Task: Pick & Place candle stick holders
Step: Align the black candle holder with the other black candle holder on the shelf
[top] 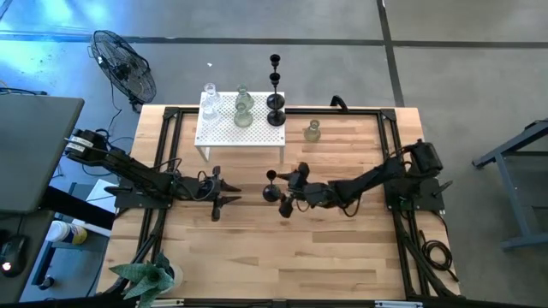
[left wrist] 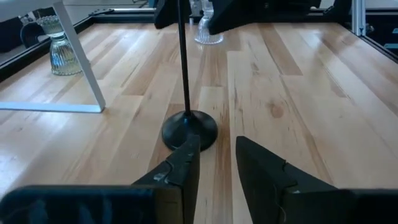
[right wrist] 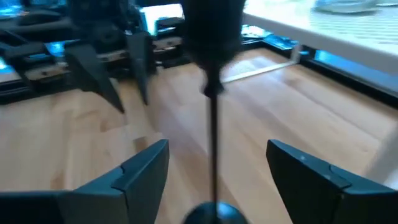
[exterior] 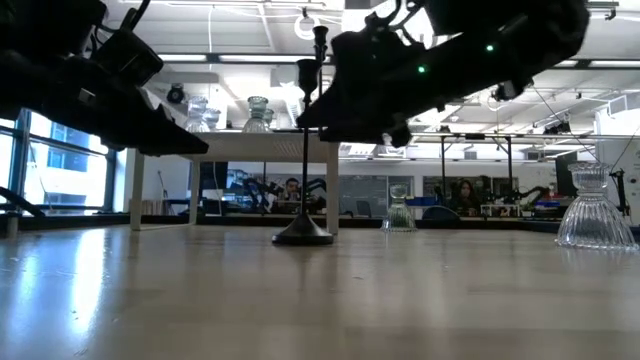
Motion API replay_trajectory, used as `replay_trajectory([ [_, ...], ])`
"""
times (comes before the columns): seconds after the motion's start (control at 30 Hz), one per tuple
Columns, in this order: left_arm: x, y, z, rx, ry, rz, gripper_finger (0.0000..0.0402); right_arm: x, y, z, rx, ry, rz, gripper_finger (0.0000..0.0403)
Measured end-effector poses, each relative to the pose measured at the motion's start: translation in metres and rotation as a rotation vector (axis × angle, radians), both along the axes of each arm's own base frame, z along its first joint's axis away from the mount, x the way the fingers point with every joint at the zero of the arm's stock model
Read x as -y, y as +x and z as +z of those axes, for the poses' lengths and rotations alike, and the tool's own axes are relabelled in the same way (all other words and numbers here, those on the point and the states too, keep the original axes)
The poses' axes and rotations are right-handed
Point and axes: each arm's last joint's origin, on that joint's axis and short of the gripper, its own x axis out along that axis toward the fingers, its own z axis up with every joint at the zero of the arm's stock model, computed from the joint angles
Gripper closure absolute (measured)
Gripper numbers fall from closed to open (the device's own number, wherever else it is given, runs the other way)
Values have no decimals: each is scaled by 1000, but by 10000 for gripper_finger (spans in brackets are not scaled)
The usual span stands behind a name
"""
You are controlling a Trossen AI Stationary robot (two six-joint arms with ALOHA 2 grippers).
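We see one black candle stick holder [top: 271, 192] standing upright on the surface [top: 342, 257], between the left gripper [top: 229, 190] and the right gripper [top: 285, 190], whose spread jaws flank its stem. Behind it stands the white perforated little table [top: 241, 128]. The front planks lie bare.

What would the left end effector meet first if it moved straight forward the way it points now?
Probably the round base of the black candle stick holder, standing directly ahead of the mostly closed left end effector.

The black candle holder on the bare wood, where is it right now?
In the high view the black candle holder stands mid-table, between the open right gripper and left gripper.
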Motion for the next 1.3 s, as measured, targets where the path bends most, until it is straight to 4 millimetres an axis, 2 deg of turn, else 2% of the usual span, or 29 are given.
replay_trajectory([
  [0.13,0,0,0,0,7,-2,302,14,12,2,8,3,0,148],
  [0.23,0,0,0,-1,7,-2,302,22,18,5,17,18,28,178],
  [0.33,0,0,0,-1,7,-3,302,22,20,9,25,9,78,234],
  [0.5,0,0,0,-2,7,-4,302,20,20,11,37,14,131,364],
  [0.57,0,0,0,-2,4,-5,302,20,20,12,45,9,138,391],
  [0.63,0,0,0,-1,-4,-4,302,18,19,18,54,2,153,383],
  [0.73,0,0,0,-1,-13,-9,302,18,13,39,103,-2,172,374],
  [0.9,0,0,0,-1,-14,-8,302,24,-10,96,195,-92,112,396],
  [1.0,0,0,0,4,-15,-8,302,35,-21,132,206,-143,50,392],
  [1.1,0,0,0,6,-15,-8,302,54,-21,157,244,-176,2,397],
  [1.3,0,0,0,4,-15,-8,302,100,-8,164,207,-194,-79,396],
])
